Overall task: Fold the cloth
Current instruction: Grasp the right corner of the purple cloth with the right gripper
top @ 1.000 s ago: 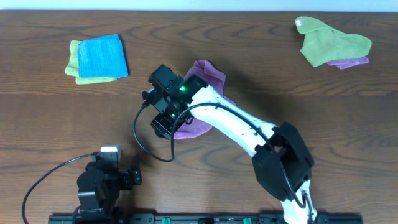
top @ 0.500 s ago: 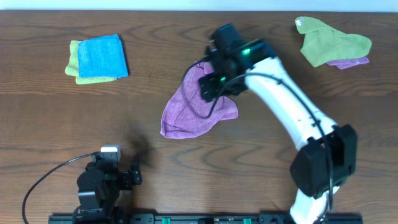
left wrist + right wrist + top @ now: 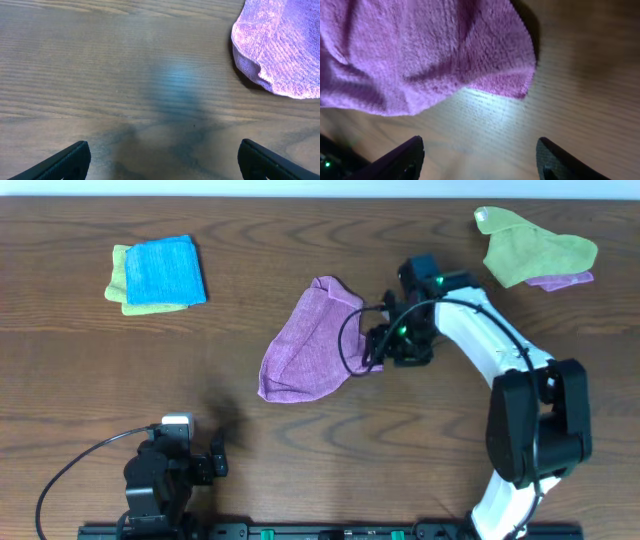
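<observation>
Cloth: the purple cloth (image 3: 310,345) lay loosely on the wooden table (image 3: 80,380). Its shape was uneven and lopsided, with the upper end bunched and the lower left part spread flat.
Right gripper: the right gripper (image 3: 385,345) sat low, just beside the cloth's right edge. Its fingers (image 3: 395,160) stood apart with only bare wood between them, so it was released and carried nothing.
Right wrist view: a rounded corner of the cloth (image 3: 420,50) lay just ahead of the gripper (image 3: 480,157), clear of both fingers.
Left gripper: the left gripper (image 3: 215,458) was well apart from the cloth, below and to its left in the overhead view. It was spread wide and held nothing.
Left wrist view: the cloth's curled edge (image 3: 285,45) showed well ahead and to the right of the gripper (image 3: 162,160), with bare wood between them.
Blue cloth: the folded blue cloth (image 3: 165,268) lay well apart from the cloth, up and to its left, on a lime-green cloth (image 3: 118,280).
Far pile: a crumpled green cloth (image 3: 535,250) lay well apart from the cloth, up and to its right, over a second purple piece (image 3: 565,280).
</observation>
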Controlling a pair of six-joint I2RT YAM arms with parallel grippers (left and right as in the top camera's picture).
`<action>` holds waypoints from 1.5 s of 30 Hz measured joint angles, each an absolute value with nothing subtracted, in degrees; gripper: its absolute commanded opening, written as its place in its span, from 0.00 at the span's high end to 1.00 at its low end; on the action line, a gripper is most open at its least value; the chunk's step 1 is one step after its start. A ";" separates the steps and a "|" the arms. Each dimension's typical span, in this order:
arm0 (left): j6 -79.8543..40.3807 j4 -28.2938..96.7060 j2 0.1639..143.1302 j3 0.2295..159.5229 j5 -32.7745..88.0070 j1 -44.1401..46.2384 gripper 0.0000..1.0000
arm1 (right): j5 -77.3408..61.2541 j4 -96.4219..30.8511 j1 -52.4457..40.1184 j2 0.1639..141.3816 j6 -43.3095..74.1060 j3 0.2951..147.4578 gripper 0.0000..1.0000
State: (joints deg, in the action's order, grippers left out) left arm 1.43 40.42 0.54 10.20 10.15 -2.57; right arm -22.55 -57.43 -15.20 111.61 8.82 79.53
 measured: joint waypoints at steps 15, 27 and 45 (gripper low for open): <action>-4.38 40.42 0.54 10.20 10.15 -2.57 0.05 | -24.03 -50.65 -15.18 115.24 9.74 76.79 0.36; -4.73 40.42 0.54 10.20 10.15 -2.57 0.05 | -23.97 -45.30 -15.18 116.84 10.96 76.73 0.48; -13.67 40.47 0.54 10.20 10.15 -2.57 0.05 | -20.01 -54.65 -13.89 116.64 11.11 76.71 0.99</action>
